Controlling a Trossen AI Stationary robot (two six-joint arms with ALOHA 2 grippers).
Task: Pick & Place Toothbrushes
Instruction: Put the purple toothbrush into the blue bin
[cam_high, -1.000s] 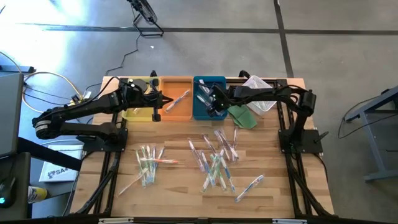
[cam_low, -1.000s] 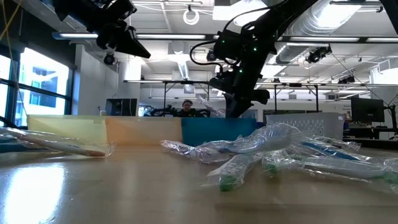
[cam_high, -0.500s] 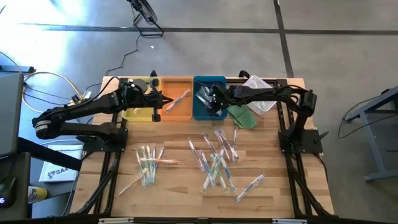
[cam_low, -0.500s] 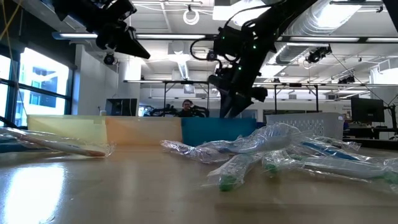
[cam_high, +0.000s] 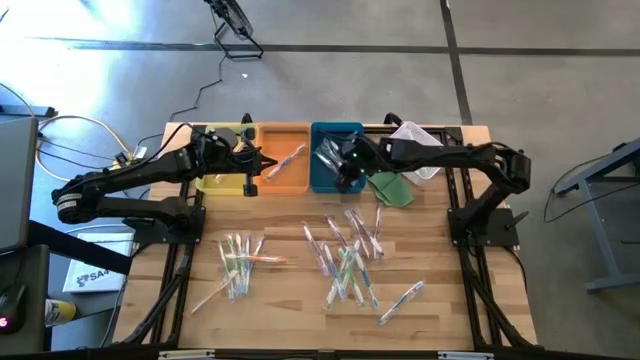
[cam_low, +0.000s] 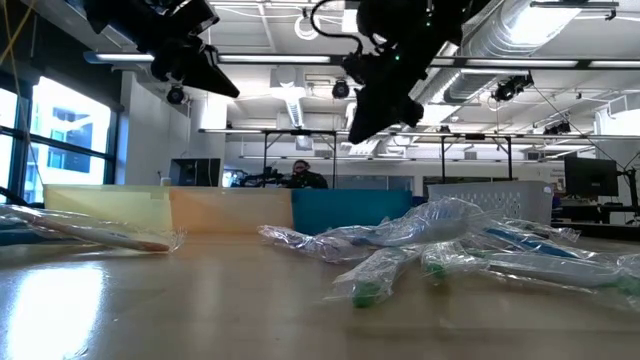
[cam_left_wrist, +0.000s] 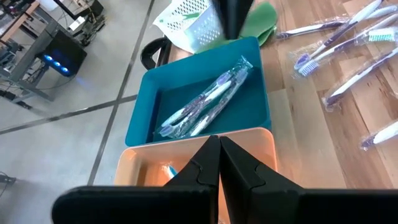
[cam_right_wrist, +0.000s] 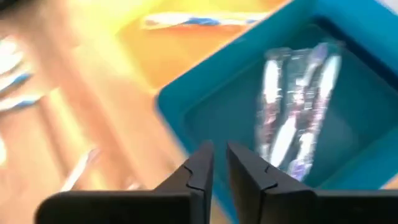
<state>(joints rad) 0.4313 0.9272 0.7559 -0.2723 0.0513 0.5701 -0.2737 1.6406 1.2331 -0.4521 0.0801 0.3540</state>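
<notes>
Table (cam_high: 290, 290) of pale wood carries most of the work yet to do. Three trays sit in a row along its far edge: a yellow tray (cam_high: 222, 182), an orange tray (cam_high: 285, 182) and a blue tray (cam_high: 322, 184), with a white mesh basket (cam_high: 416, 165) and a green cloth (cam_high: 392, 189) beside them.

Right gripper (cam_high: 347, 163) hangs above the blue tray, its fingers nearly together with only a slim gap and nothing between them. Directly beneath it, a few wrapped toothbrushes (cam_right_wrist: 298, 118) lie inside the blue tray. One more wrapped brush (cam_high: 284, 161) lies in the orange tray, just to that gripper's side.

Left gripper (cam_high: 250, 176) waits over the border of the yellow and orange trays, fingers pressed together and empty.

Many loose toothbrushes (cam_high: 345, 262) are scattered on the table, well apart from both grippers, with a smaller cluster (cam_high: 236, 263) off to one side.

By this showing, only a small share has been placed; most brushes remain to be picked up.
</notes>
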